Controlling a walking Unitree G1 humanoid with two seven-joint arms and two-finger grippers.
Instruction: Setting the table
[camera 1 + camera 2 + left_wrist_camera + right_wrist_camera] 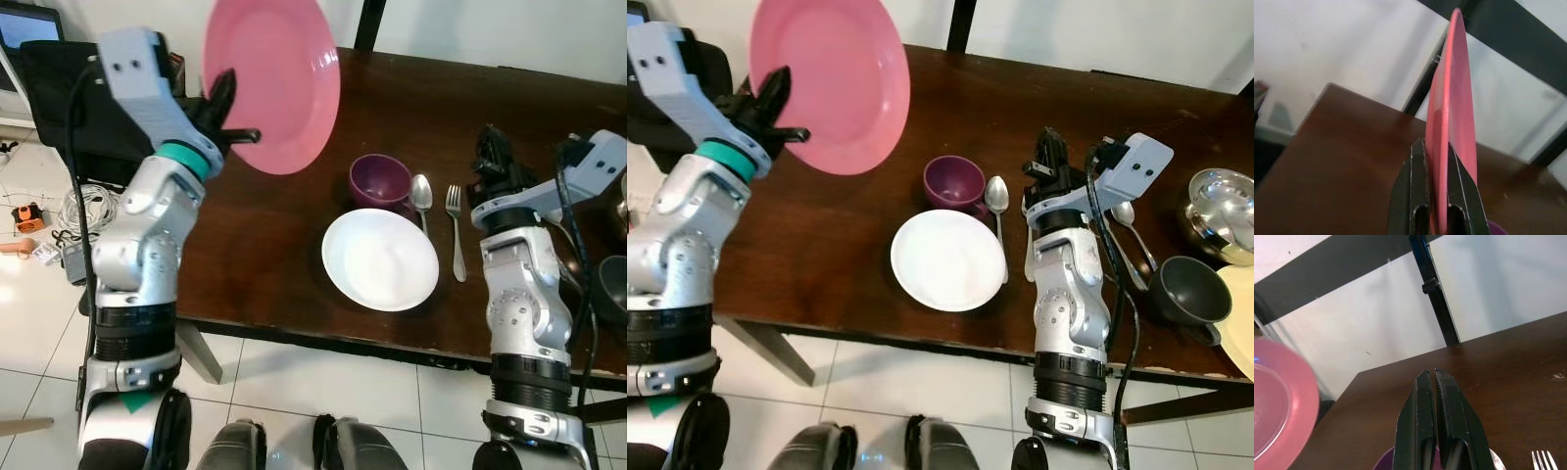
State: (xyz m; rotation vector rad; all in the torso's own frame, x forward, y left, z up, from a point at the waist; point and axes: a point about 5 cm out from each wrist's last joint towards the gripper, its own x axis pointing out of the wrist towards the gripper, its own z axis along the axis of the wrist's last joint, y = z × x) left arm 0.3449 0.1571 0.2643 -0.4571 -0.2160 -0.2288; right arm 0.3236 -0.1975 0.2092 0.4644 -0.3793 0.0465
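Note:
My left gripper [233, 119] is shut on the rim of a pink plate [279, 78], held tilted on edge above the left part of the dark wooden table [265, 245]; the left wrist view has its fingers [1415, 191] pinching the plate's edge [1449, 122]. A white plate [380, 258] lies near the table's front edge. Behind it stands a purple cup [380, 181], then a spoon [421, 196] and a fork [456, 230] to the right. My right gripper [490, 157] hovers over the table right of the fork, shut and empty.
At the table's right end are a metal bowl [1221, 211], a dark cup [1187, 290], a second spoon [1132, 230] and a yellow plate's edge [1239, 318]. A black chair [69, 98] and cables [83, 211] lie to the left on the white tile floor.

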